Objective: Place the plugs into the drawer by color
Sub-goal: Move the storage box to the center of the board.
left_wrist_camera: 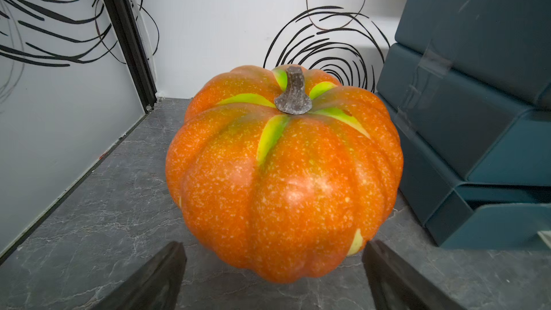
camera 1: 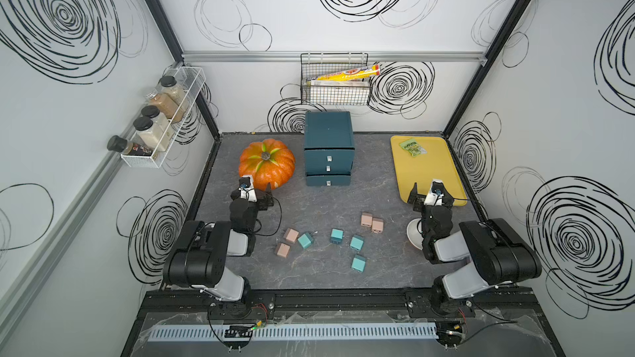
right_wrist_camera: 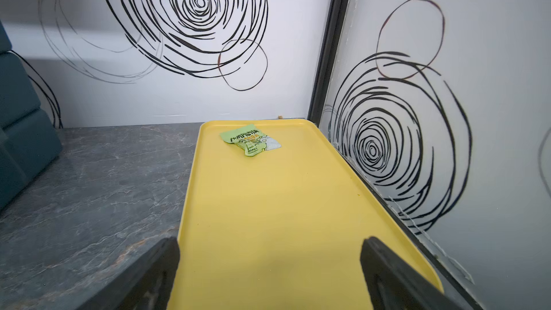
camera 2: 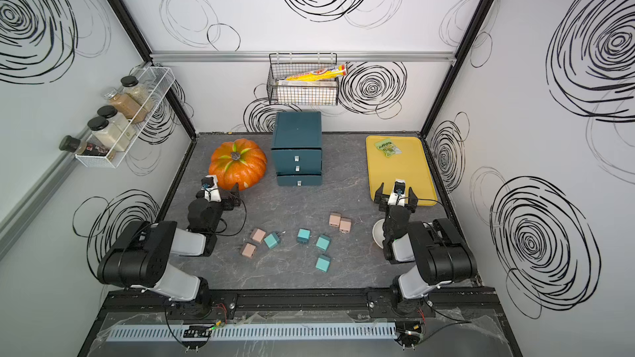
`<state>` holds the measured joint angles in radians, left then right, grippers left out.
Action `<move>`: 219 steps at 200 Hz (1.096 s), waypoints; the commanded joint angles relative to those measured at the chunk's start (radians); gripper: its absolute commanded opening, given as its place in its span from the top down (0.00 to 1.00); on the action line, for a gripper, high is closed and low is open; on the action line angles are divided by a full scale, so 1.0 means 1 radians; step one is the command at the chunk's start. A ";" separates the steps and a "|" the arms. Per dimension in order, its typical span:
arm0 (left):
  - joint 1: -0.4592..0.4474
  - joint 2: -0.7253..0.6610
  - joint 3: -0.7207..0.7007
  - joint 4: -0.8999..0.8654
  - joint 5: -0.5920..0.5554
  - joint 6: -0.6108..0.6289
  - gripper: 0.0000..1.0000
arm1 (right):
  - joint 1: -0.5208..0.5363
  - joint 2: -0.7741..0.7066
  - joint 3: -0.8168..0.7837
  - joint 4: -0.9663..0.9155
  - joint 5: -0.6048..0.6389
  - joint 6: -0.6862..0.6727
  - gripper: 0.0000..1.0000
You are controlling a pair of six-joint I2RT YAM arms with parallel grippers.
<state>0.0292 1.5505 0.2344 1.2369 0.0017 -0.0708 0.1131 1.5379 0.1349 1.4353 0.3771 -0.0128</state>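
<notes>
Several plugs lie loose on the grey table in both top views. The pink-beige ones sit as a pair (camera 1: 371, 222) on the right and another pair (camera 1: 287, 242) on the left. The teal plugs (camera 1: 356, 242) are spread between them. The dark teal drawer (camera 1: 329, 147) stands at the back, its bottom drawer (camera 1: 328, 180) pulled out slightly. My left gripper (camera 1: 254, 194) is open in front of the pumpkin, its fingertips (left_wrist_camera: 176, 251) wide apart and empty. My right gripper (camera 1: 432, 191) is open over the tray's near end and holds nothing.
An orange pumpkin (camera 1: 267, 163) sits left of the drawer, close to it. A yellow tray (camera 1: 422, 173) with a green packet (camera 1: 412, 146) lies at the back right. A white bowl (camera 1: 413, 235) sits partly under my right arm. A spice rack (camera 1: 161, 121) and a wire basket (camera 1: 335, 80) hang on the walls.
</notes>
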 commanded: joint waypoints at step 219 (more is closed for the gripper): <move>-0.016 -0.189 -0.020 -0.042 -0.023 0.019 0.01 | 0.010 -0.220 0.052 -0.251 0.001 0.002 0.00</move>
<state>0.0288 1.4902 0.1986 1.2427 0.0174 -0.0669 0.1081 1.4567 0.1322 1.3678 0.3580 -0.0010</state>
